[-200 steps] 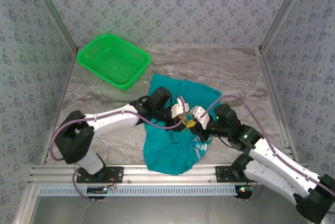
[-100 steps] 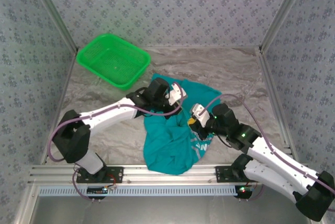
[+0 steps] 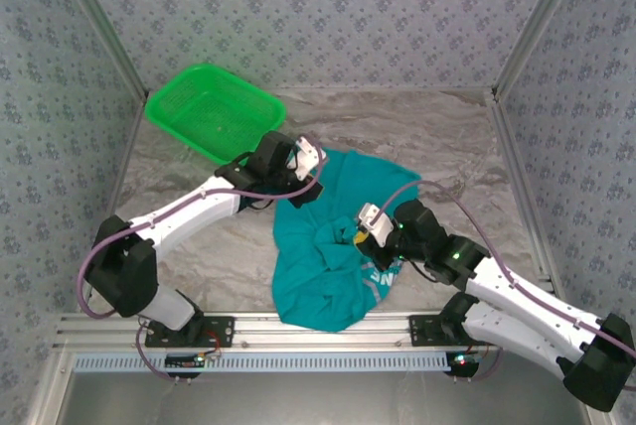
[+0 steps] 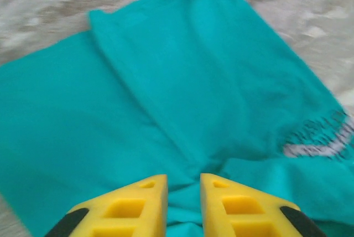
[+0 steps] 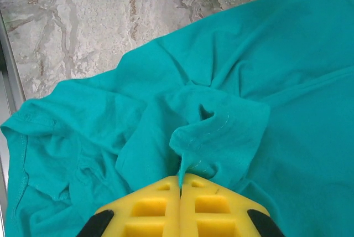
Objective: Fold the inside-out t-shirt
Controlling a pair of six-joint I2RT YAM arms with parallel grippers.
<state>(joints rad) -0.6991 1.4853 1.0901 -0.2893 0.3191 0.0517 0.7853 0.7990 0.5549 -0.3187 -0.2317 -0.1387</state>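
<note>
The teal t-shirt lies crumpled on the marble table, hanging a little over the near rail, with a bit of white lettering on its right side. My right gripper is over the shirt's middle. In the right wrist view it is shut on a raised fold of the t-shirt. My left gripper hovers at the shirt's far left corner. In the left wrist view its yellow fingers stand slightly apart above flat cloth, with nothing pinched between them.
A bright green mesh basket stands at the back left, close to the left arm's wrist. Bare marble table stretches behind and to the right of the shirt. Metal frame posts and patterned walls close in the sides.
My left gripper has left the shirt's middle, moved back and left to its far corner, and its jaws have narrowed. The right gripper stays shut on the fold and has sunk slightly.
</note>
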